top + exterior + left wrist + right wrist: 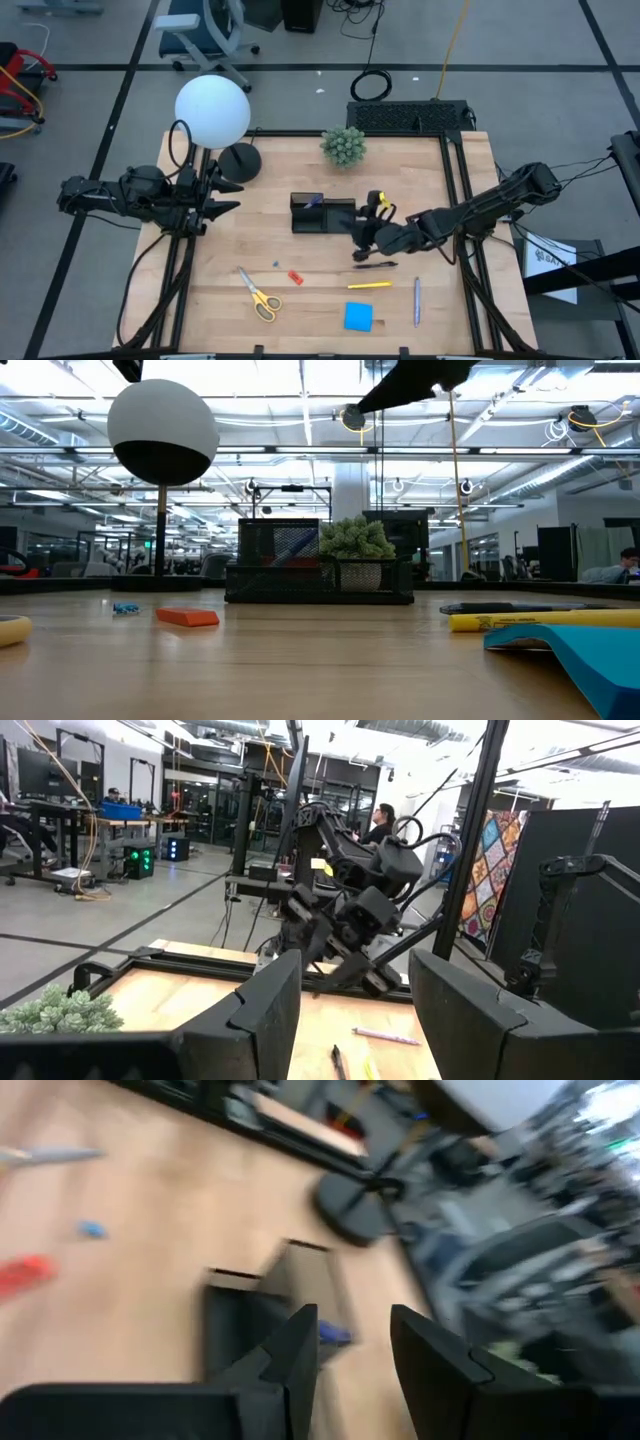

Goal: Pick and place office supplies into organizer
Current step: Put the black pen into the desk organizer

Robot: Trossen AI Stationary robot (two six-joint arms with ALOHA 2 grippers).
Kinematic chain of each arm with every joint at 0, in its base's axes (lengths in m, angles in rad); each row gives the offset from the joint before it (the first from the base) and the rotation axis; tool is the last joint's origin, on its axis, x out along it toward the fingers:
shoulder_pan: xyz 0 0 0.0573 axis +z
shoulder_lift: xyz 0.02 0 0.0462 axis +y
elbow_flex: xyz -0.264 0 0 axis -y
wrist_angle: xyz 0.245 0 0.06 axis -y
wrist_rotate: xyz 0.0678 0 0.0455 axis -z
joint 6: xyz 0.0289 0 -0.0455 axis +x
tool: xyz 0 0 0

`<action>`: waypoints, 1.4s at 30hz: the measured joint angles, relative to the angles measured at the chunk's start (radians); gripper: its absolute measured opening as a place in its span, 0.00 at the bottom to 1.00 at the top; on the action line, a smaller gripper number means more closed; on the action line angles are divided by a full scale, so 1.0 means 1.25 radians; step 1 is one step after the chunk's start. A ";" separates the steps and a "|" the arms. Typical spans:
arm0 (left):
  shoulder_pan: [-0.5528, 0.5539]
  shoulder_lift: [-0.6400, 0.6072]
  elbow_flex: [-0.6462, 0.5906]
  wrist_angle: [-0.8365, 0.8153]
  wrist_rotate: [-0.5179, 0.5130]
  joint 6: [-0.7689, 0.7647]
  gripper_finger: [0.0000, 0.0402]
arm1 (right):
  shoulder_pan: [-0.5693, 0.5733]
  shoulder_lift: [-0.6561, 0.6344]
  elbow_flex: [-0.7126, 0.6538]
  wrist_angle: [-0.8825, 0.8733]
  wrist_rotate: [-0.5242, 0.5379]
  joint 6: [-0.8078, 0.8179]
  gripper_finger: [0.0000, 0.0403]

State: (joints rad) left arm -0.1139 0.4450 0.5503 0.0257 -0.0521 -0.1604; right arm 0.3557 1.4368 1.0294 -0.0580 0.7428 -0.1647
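Office supplies lie loose on the wood, nearest first: blue sticky-note pad (358, 317) at six o'clock of the table, yellow-handled scissors (260, 296) at seven, yellow marker (369, 285) and black pen (375, 265) beyond. All look light; the pens stiff, slick, likely to roll, best pinched mid-barrel. The organizer (322, 214) sits mid-table. Beside it at three o'clock, the right gripper (362, 240) hangs parted, empty. At nine o'clock, the left gripper (222, 197) waits, fingers apart.
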 joint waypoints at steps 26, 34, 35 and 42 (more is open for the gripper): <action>0.000 0.000 0.000 0.000 -0.001 0.000 0.48 | -0.032 -0.041 0.164 -0.494 -0.426 0.408 0.29; 0.000 0.000 0.000 0.001 -0.001 0.000 0.48 | -0.059 -0.011 0.164 -0.672 -0.453 0.438 0.29; 0.000 0.000 0.000 0.000 -0.001 0.000 0.48 | -0.063 -0.002 0.164 -0.689 -0.459 0.437 0.29; 0.000 0.000 0.000 0.000 -0.001 0.000 0.48 | -0.086 0.070 0.164 -0.716 -0.610 0.430 0.29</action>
State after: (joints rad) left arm -0.1136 0.4450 0.5503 0.0259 -0.0528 -0.1608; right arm 0.2478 1.5240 1.2339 -0.9533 -0.0196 0.3733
